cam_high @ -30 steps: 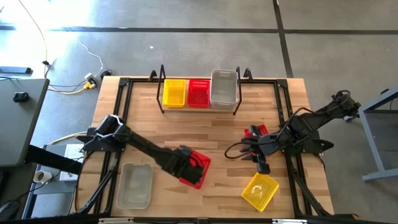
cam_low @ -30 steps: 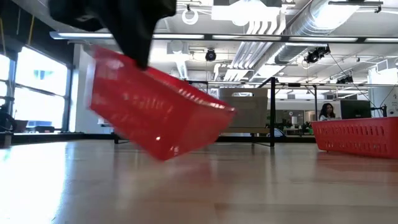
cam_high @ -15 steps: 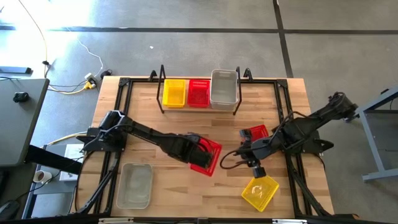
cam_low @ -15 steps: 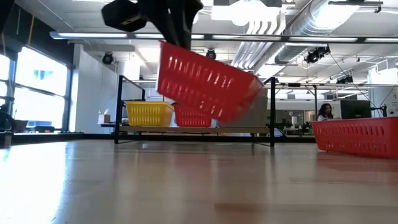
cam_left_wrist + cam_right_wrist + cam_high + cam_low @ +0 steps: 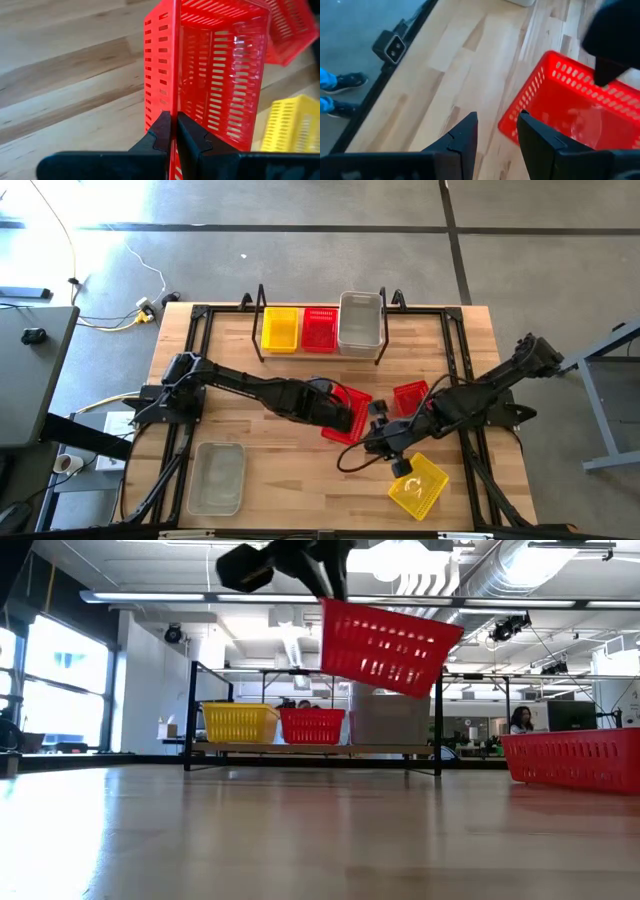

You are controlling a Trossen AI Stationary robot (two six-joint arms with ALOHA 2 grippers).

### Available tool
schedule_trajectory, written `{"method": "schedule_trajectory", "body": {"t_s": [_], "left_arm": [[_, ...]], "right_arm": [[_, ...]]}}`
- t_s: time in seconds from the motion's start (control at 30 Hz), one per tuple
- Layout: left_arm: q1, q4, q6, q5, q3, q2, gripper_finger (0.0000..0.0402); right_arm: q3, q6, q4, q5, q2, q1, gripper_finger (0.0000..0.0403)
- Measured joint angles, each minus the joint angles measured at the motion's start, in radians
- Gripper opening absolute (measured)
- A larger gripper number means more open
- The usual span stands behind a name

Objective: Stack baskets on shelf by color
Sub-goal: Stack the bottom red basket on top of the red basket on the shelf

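Note:
My left gripper (image 5: 335,412) is shut on a red basket (image 5: 350,416), held high above the table's middle; the basket also shows in the low view (image 5: 390,645). My right gripper (image 5: 373,432) is open and empty, just right of that basket, its fingers (image 5: 465,137) pointing at it. A second red basket (image 5: 412,396) and a yellow basket (image 5: 418,486) rest on the table at the right. A grey basket (image 5: 217,477) rests near left. The black wire shelf (image 5: 262,330) at the far edge holds a yellow (image 5: 280,328), a red (image 5: 320,328) and a grey basket (image 5: 360,322). My left gripper pinches one side wall of the red basket at its rim (image 5: 173,102), one finger inside and one outside. The fingers come from the table's left. The basket is lifted clear of the table and hangs tilted (image 5: 390,645).
Black arm frames (image 5: 200,315) run along the table's left and right sides. A person's shoe (image 5: 345,80) shows on the floor beyond the table's edge. Bare wood lies between the shelf and the held basket.
My left gripper has carried the red basket from the near middle toward the table's right and far edge and raised it; the basket has stayed tilted. My right gripper has moved toward the table's left and near edge, closer to the held basket.

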Motion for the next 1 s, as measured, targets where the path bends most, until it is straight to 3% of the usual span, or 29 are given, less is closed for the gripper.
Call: {"method": "schedule_trajectory", "body": {"t_s": [0.3, 1.0], "left_arm": [[0.018, 0.115, 0.042, 0.000, 0.000, 0.000, 0.0003], [0.017, 0.179, 0.052, -0.005, 0.000, 0.000, 0.0003]], "right_arm": [[0.000, 0.052, -0.006, 0.132, 0.067, 0.000, 0.0124], [0.000, 0.294, -0.046, 0.104, 0.094, 0.001, 0.0124]]}}
